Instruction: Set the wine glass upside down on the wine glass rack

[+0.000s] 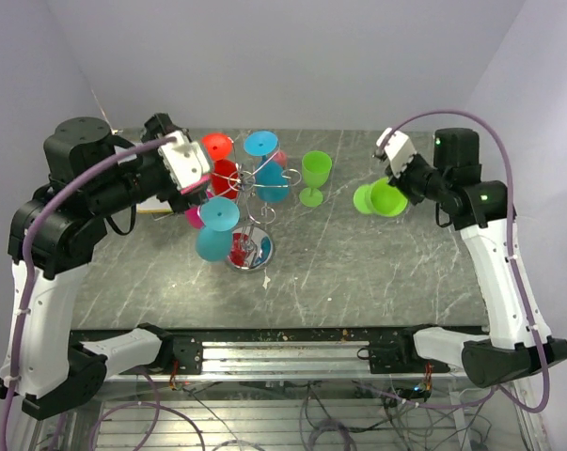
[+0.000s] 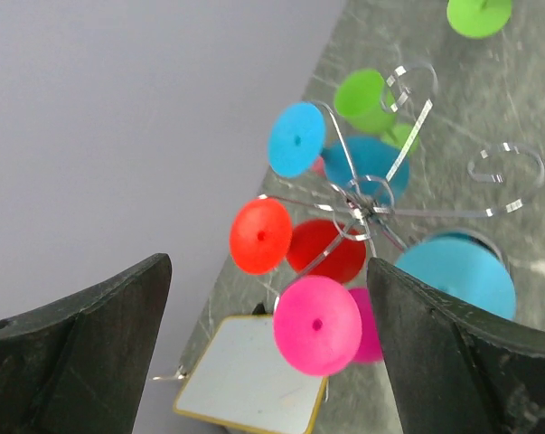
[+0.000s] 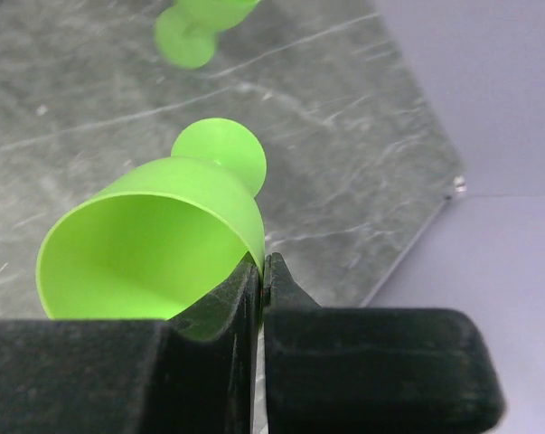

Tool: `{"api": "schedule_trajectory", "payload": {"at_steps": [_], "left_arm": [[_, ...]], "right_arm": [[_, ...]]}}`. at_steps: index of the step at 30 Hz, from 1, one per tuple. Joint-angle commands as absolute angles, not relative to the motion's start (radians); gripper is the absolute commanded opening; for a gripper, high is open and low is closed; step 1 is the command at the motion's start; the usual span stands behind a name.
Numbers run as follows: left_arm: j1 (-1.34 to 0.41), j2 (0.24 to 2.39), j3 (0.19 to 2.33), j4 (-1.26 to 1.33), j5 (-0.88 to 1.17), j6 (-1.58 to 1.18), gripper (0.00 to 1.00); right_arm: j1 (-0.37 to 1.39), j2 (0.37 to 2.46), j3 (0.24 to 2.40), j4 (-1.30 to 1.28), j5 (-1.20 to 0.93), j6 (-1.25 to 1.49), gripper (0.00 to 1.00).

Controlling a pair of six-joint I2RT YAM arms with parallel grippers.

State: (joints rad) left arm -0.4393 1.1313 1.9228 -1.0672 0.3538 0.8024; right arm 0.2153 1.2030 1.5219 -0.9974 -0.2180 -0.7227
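Green wine glass (image 3: 155, 244) is pinched at the rim by the right end effector (image 3: 261, 271), clenched tight, bowl on its side. It hangs above the counter (image 1: 358, 272) nr the far right corner, well apart from the wine glass rack (image 2: 368, 202) at far-centre. Rim grip prob keeps the stem free to slot into a wire arm once flipped. Left end effector (image 2: 268, 271) is released, jaws wide, by the rack's left side, maybe to steady it. Count: 2 green (1 held, 1 upright glass (image 1: 314, 177) on counter); hung on rack: 2 blue glasses (image 2: 296, 138), 1 red glass (image 2: 260, 235), 1 pink glass (image 2: 317, 325); 2 curled arms look empty
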Motion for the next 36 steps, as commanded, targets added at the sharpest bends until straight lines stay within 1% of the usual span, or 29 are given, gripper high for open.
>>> {"api": "schedule_trajectory", "payload": {"at_steps": [1,4,8,14,18,27,30,36], "left_arm": [[-0.405,1.135,1.913,-0.839,0.398,0.532,0.99],[-0.396,1.150,1.917,-0.772,0.422,0.399,0.98],[-0.383,1.181,1.916,-0.699,0.455,0.261,0.90],[-0.382,1.238,1.919,-0.606,0.445,0.124,0.85],[-0.382,1.287,1.921,-0.540,0.447,-0.031,0.82],[-0.383,1.433,1.942,-0.404,0.474,-0.424,0.74],[-0.385,1.483,1.956,-0.388,0.469,-0.481,0.72],[-0.400,1.548,1.953,-0.367,0.462,-0.501,0.69]], "right_arm": [[0.207,1.194,1.615,-0.837,-0.150,-0.632,0.00],[0.207,1.210,1.673,-0.776,-0.166,-0.569,0.00],[0.207,1.240,1.763,-0.722,-0.262,-0.506,0.00],[0.207,1.328,1.904,-0.671,-0.396,-0.388,0.00],[0.208,1.357,1.925,-0.579,-0.497,-0.277,0.00],[0.210,1.430,2.017,-0.510,-0.646,-0.102,0.00],[0.210,1.445,2.031,-0.505,-0.677,-0.069,0.00],[0.209,1.456,2.021,-0.508,-0.698,-0.060,0.00]]}}
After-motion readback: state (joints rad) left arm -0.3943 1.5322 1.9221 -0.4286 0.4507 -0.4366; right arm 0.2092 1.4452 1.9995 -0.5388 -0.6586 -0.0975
